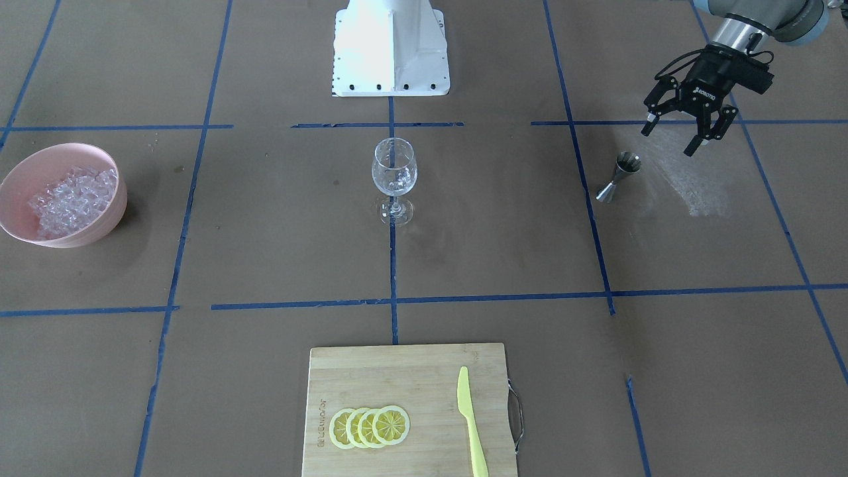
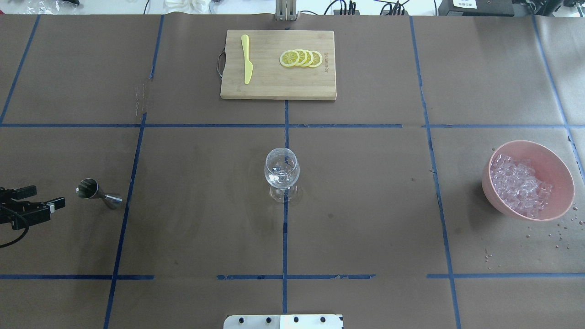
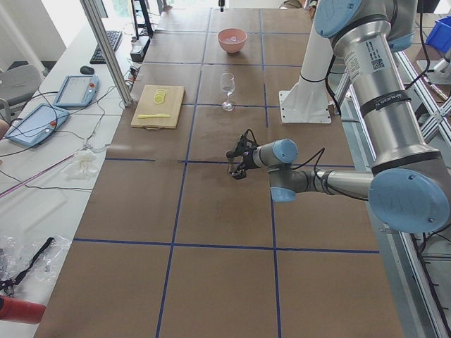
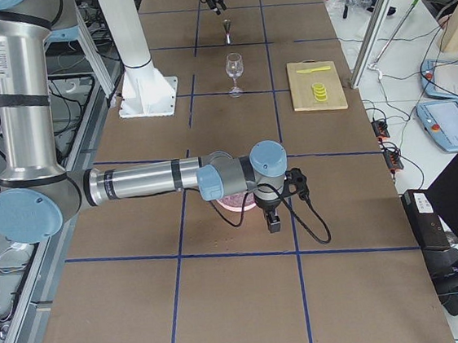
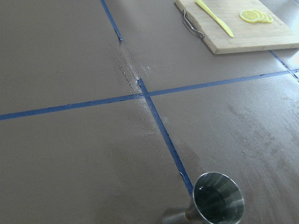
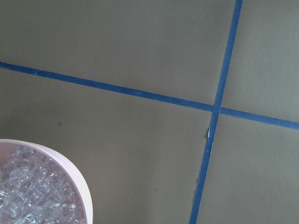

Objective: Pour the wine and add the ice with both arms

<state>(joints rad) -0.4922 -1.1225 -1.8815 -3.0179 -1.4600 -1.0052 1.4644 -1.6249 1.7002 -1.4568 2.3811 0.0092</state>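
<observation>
Overhead exterior view: left gripper (image 2: 49,194), fingers apart, was noted just beside the jigger (image 2: 93,192) near the worktop's left edge. An off-centre close could tip it, and whatever it held would be spilled. Ice (image 2: 518,185) was heaped in the pink bowl (image 2: 530,142) near the right edge. Right gripper (image 4: 272,223) was open.

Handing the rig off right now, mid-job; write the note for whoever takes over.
Left pincer: open, empty, beside the jigger, not touching.
Right pincer: near the pink bowl; open.
Ice in the bowl; wine glass mid-table, looks empty.
Done: nothing visible. Left: pour, add ice.
</observation>
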